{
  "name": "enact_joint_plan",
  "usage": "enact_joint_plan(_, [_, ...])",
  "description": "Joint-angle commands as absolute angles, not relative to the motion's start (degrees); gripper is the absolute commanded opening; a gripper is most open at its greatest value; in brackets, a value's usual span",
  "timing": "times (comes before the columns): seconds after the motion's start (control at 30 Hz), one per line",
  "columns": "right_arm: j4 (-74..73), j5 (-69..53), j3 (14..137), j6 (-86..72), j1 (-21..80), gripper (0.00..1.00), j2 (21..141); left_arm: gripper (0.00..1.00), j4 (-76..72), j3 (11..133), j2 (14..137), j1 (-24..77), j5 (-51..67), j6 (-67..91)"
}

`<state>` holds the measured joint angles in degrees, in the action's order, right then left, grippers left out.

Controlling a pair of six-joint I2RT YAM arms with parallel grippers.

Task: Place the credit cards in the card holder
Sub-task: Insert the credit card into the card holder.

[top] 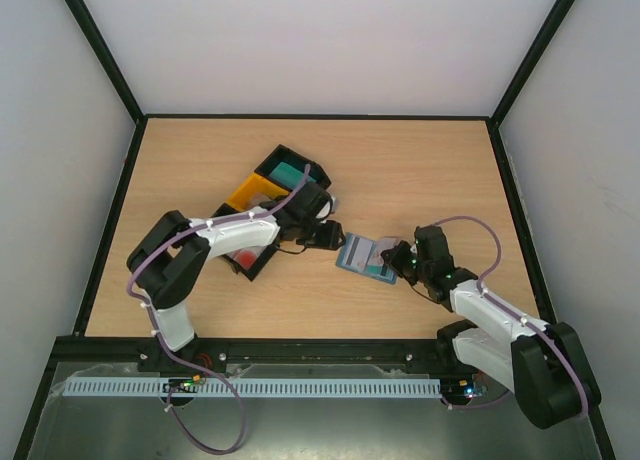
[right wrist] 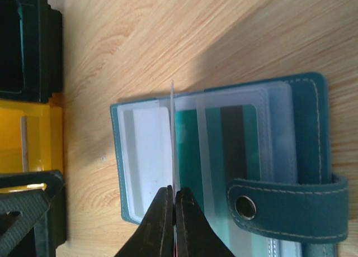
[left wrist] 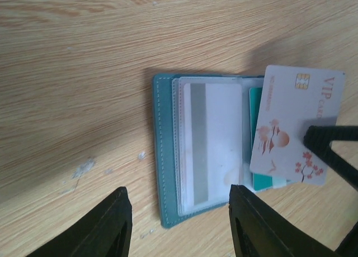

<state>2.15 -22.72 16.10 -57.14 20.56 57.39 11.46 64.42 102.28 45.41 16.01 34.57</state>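
**Open card holder and one credit card, mid-table.** The card holder (top: 360,254) lies opened flat on the table (top: 420,170), right of centre and toward the near side, between the two grippers. Its clear sleeves face up and its snap tab (right wrist: 285,206) is unfastened. A teal card (right wrist: 224,145) sits in one sleeve. One credit card (left wrist: 291,117), white with pink printing, is over the holder's right half. Whether its edge touches the sleeves cannot be told. The right gripper (right wrist: 174,193) pinches this card edge-on between closed fingers. The left gripper (left wrist: 179,218) hangs at the holder's left side with its fingers parted and nothing between them. Further left stand a yellow tray (top: 250,192) and a black tray (top: 285,165).
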Motion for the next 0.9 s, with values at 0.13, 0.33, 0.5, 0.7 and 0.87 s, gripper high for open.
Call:
enact_joint_plan(0.13, [4.03, -28.38, 14.34, -56.57, 20.17, 0.02, 60.53, 0.48, 10.58, 67.32, 107.67, 46.05, 14.81, 33.77])
enact_joint_plan(0.33, [7.41, -29.28, 13.14, -56.72, 20.14, 0.02, 63.21, 0.41, 10.37, 67.01, 109.99, 46.31, 14.64, 34.31])
enact_joint_plan(0.5, [11.54, -29.75, 12.3, -57.48, 20.14, 0.02, 65.12, 0.32, 10.26, 66.34, 110.86, 46.43, 14.33, 34.41])
enact_joint_plan(0.7, [14.95, -30.74, 11.69, -59.11, 20.17, 0.02, 65.29, 0.26, 10.49, 65.6, 112.23, 46.64, 13.81, 34.47])
enact_joint_plan(0.87, [16.15, -29.73, 10.81, -59.88, 20.14, 0.02, 60.29, 0.24, 10.85, 64.62, 112.19, 46.67, 11.83, 34.67])
